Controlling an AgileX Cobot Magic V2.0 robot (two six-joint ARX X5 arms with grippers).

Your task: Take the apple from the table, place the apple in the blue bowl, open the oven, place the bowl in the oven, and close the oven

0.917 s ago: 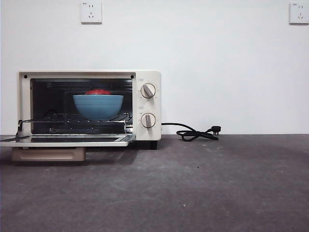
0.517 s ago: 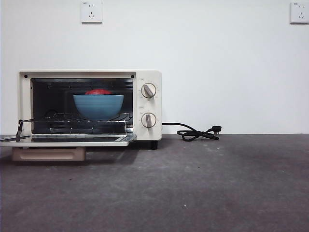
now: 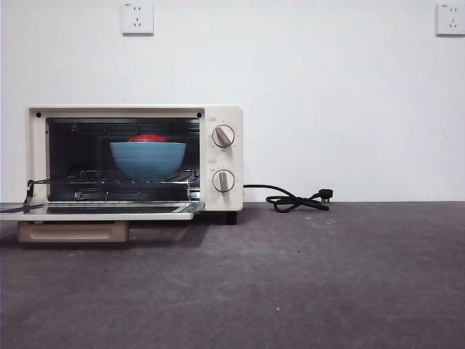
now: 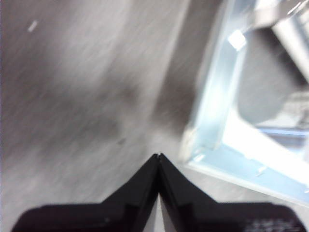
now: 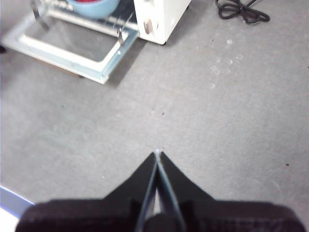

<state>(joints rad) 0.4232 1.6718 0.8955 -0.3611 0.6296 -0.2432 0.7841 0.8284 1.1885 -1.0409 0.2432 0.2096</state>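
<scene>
The cream oven [image 3: 221, 116] stands at the left of the table [image 3: 305, 276] with its glass door [image 3: 102, 211] folded down flat. On the wire rack inside sits the blue bowl [image 3: 147, 159], and the red top of the apple [image 3: 147, 138] shows above its rim. The right wrist view shows the bowl [image 5: 94, 7] and the door [image 5: 72, 46] from above. My left gripper [image 4: 159, 155] is shut, hovering over the table beside a corner of the open door [image 4: 212, 121]. Over bare table, away from the oven, my right gripper [image 5: 158, 152] is shut and holds nothing.
A black power cord [image 3: 294, 200] lies coiled to the right of the oven by the wall, and the cord [image 5: 241, 9] shows again in the right wrist view. Two wall sockets [image 3: 137, 17] sit high on the white wall. A tan handle [image 3: 73, 231] hangs under the door's front edge.
</scene>
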